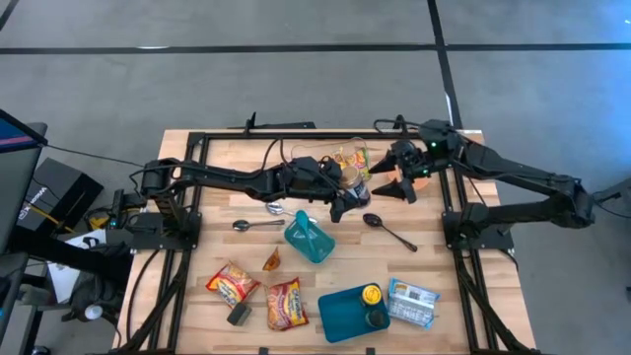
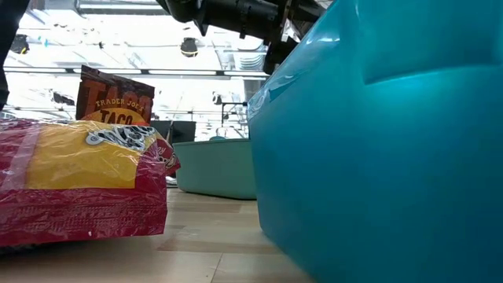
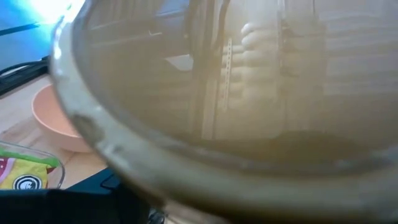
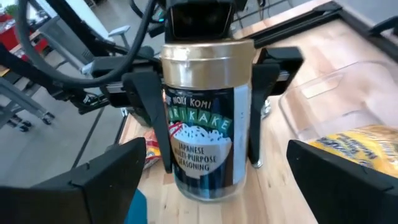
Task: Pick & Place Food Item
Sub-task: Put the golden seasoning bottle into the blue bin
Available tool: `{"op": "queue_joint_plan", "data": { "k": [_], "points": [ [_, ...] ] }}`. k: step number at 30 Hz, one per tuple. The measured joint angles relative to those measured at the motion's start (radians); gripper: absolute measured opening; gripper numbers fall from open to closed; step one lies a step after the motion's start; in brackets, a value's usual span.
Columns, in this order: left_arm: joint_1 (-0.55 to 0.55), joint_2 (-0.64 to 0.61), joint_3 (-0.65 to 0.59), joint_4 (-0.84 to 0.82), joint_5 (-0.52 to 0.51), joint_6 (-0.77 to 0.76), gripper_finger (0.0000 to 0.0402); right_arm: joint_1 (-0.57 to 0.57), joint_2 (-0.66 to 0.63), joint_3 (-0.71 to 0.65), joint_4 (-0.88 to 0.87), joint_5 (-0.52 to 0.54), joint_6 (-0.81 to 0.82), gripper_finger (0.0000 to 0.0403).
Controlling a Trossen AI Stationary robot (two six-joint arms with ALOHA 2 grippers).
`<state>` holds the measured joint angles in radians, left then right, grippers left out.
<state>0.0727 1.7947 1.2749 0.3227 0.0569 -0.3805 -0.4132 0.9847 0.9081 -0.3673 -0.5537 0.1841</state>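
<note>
Between left jaws: furikake jar (image 4: 205, 137).

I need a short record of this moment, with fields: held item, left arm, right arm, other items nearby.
held item: furikake jar, upright, gold lid
left gripper: jaws closed around the jar's sides
right gripper: jaws open, just beside the jar, holding nothing
nearby: clear container with a yellow packet; teal bowl; three spoons on the table

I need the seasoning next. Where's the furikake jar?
In the high view, the furikake jar sits mid-table toward the far edge, clamped in the left gripper, facing the open right gripper.
</note>
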Motion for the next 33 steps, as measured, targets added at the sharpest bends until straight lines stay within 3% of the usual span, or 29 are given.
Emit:
{"op": "queue_joint_plan", "data": {
  "k": [33],
  "points": [
    [-0.015, 0.000, -0.001, -0.053, -0.004, -0.002, 0.0277, 0.072, 0.169, 0.001, 0.244, -0.075, 0.079, 0.0382]
  ]
}}
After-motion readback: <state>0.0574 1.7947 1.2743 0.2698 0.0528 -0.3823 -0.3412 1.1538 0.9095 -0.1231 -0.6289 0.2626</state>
